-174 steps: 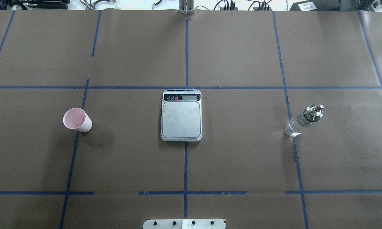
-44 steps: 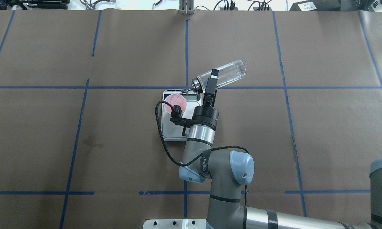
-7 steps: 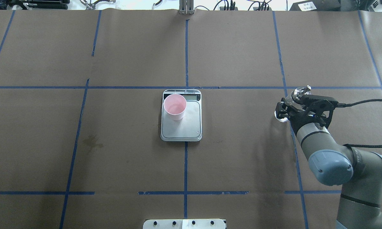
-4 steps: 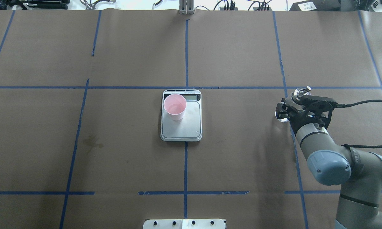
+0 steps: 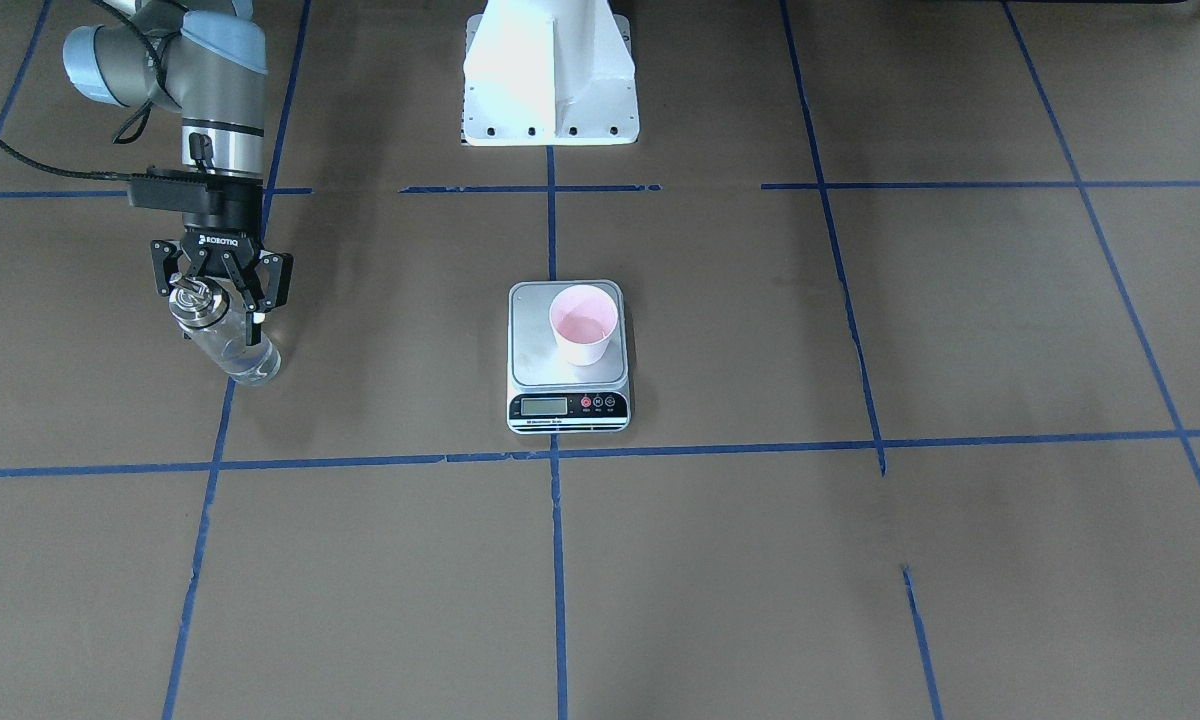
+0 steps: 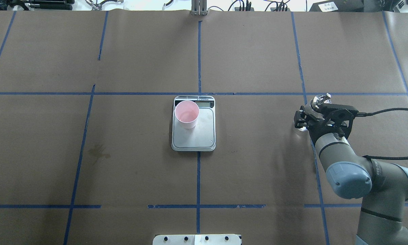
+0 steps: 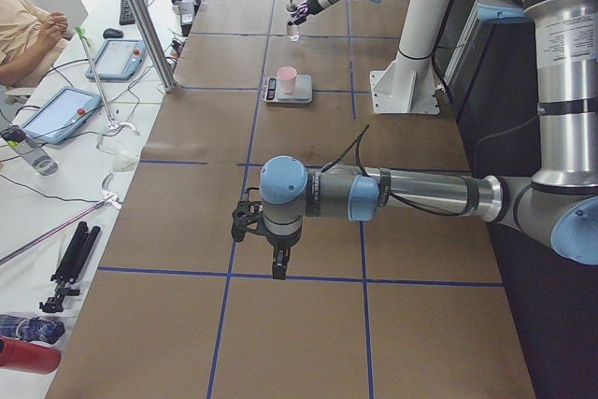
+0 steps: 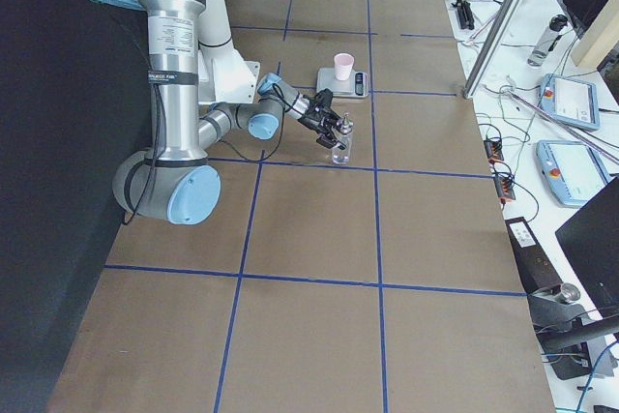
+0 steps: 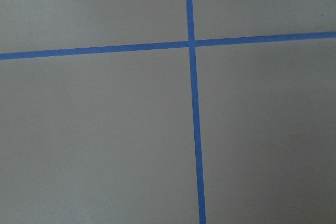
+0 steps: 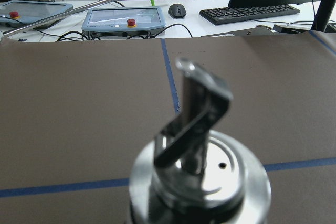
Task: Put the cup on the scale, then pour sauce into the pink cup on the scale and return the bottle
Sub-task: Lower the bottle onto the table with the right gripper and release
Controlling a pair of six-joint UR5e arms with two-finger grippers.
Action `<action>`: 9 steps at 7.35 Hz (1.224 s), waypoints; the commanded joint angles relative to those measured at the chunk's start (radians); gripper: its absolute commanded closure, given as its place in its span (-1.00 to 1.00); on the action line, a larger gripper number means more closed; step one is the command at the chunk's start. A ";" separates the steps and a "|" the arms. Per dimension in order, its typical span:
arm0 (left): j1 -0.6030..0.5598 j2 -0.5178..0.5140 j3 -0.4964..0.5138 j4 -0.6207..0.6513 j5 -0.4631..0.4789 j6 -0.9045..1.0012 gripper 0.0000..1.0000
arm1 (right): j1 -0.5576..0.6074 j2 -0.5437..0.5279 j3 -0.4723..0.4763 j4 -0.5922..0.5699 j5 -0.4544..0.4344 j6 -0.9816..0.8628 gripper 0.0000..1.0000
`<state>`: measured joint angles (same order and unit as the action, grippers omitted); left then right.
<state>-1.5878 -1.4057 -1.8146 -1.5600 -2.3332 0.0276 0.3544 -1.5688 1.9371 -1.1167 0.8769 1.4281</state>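
Between the fingers of the right gripper [image 5: 216, 312], the bottle [image 5: 235, 350] is standing upright on the bench [image 6: 258, 170], with a finger on either side of its metal collar. Whether a pad is touching the collar cannot be told. From overhead the gripper and wrist are covering most of the bottle, leaving only the spout tip and a sliver of the base showing. The right wrist view is showing the collar and spout large and blurred, cutting off the glass below, and no finger is appearing in it. The sauce [image 5: 248, 368] is showing only as clear liquid low in the glass, and its level is hard to make out.

Well off to the gripper's side, toward the bench's middle, the cup [image 5: 583, 325] is sitting upright on the scale [image 5: 535, 340], on the half of the plate farther from the gripper. From overhead its rim is hiding the scale's buttons. The display digits are too small to read, and any liquid inside the cup cannot be judged.

The right arm is reaching out low over the bench, its wrist bending so the gripper is slanting down to the bottle. The left arm is stretching over bare paper far from the scale, the left gripper [image 7: 271, 254] is pointing down, and whether its fingers are apart cannot be told. Its wrist view is showing only crossing blue tape lines [image 9: 192, 129].
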 commanded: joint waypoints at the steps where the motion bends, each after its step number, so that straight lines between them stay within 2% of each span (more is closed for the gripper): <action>1: 0.000 0.001 0.000 0.000 0.000 0.000 -1.00 | -0.003 0.001 -0.001 0.000 -0.006 0.002 -0.22; 2: 0.000 -0.001 0.000 0.000 0.000 0.000 -1.00 | -0.003 0.001 -0.003 0.000 -0.006 0.002 -0.28; 3: 0.000 -0.001 0.000 0.000 0.000 0.000 -1.00 | -0.003 0.001 -0.004 0.000 -0.006 0.002 -0.47; 4: 0.000 -0.001 -0.002 0.000 0.000 0.000 -1.00 | -0.003 0.003 -0.004 0.000 -0.006 0.002 -0.53; 5: 0.000 -0.001 -0.002 0.000 0.000 0.000 -1.00 | -0.003 0.003 -0.006 0.000 -0.006 0.002 -0.96; 9: 0.000 -0.003 -0.002 0.002 -0.002 0.000 -1.00 | -0.003 0.006 -0.004 0.000 -0.007 0.000 -0.99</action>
<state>-1.5877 -1.4077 -1.8167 -1.5591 -2.3341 0.0276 0.3513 -1.5647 1.9320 -1.1168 0.8710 1.4287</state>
